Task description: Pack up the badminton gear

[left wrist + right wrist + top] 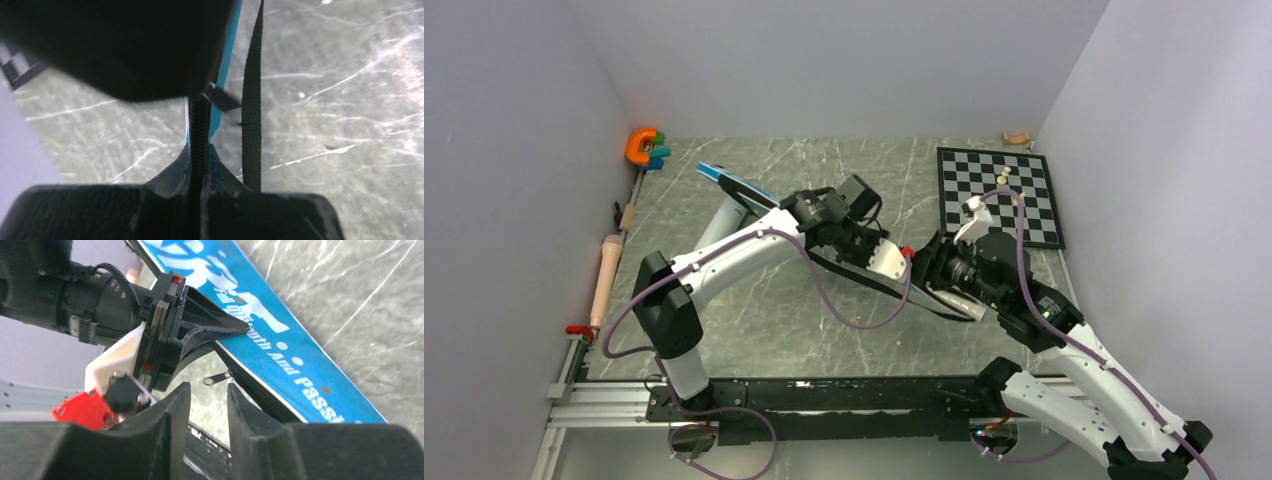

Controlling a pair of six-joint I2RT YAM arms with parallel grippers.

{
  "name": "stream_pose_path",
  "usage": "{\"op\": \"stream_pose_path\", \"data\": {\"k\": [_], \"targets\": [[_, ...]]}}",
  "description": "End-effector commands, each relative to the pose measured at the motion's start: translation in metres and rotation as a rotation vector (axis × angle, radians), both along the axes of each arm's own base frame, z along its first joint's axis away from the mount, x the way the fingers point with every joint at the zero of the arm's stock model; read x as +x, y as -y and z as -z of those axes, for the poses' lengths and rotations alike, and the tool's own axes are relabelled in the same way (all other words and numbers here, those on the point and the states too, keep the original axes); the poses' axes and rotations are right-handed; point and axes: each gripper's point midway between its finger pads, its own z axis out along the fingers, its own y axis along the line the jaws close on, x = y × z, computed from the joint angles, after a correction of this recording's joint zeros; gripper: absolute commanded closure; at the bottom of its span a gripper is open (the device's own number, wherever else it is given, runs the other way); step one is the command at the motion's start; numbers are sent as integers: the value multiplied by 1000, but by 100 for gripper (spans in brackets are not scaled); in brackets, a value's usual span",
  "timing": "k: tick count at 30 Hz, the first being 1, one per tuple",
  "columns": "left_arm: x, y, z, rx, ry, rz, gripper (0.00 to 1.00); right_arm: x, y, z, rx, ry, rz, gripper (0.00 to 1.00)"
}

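The blue "SPORT" bag hangs lifted off the table, slanting from the far left down to the middle. My left gripper is shut on the bag's black zipper edge, and the black strap hangs just beside it. In the right wrist view the left fingers clamp the edge of the blue bag. My right gripper is open a little with nothing between its fingers. The metal zipper pull dangles just past its tips. A white tube lies under the bag's far end.
A black-and-white chessboard with small pieces lies at the back right. An orange C-shaped toy sits in the back left corner. A pale rod-like handle lies along the left wall. Walls close in on three sides.
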Motion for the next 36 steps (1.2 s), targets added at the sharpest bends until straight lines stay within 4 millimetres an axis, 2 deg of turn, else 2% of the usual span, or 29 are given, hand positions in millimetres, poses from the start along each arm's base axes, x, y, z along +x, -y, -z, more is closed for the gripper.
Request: {"op": "stream_pose_path", "data": {"k": [1, 2, 4, 6, 8, 12, 14, 16, 19, 21, 26, 29, 36], "targets": [[30, -13, -50, -53, 100, -60, 100, 17, 19, -67, 5, 186, 101, 56], [33, -15, -56, -63, 108, -67, 100, 18, 24, -75, -2, 210, 123, 49], [39, -20, -65, -90, 125, -89, 100, 20, 36, -94, -10, 259, 171, 41], [44, -26, -72, -107, 132, -105, 100, 21, 51, -109, -24, 296, 233, 42], [49, -31, -79, -127, 138, -127, 100, 21, 69, -121, -35, 322, 303, 52], [59, -40, -102, -175, 166, -162, 100, 15, 105, -132, -44, 353, 440, 86], [63, -44, -112, -196, 177, -176, 100, 10, 121, -131, -60, 348, 499, 100], [70, -48, -121, -218, 196, -197, 100, 6, 132, -123, -84, 323, 535, 100], [77, -53, -131, -243, 202, -222, 100, 2, 142, -100, -129, 256, 574, 100], [77, -54, -132, -246, 196, -227, 100, 1, 148, -84, -148, 213, 610, 100], [74, -56, -131, -250, 192, -223, 100, 5, 151, -64, -163, 173, 655, 100], [72, -57, -132, -251, 192, -221, 100, 14, 151, -61, -189, 167, 683, 100], [69, -59, -130, -252, 188, -219, 100, 33, 141, -68, -218, 198, 695, 100]]}}
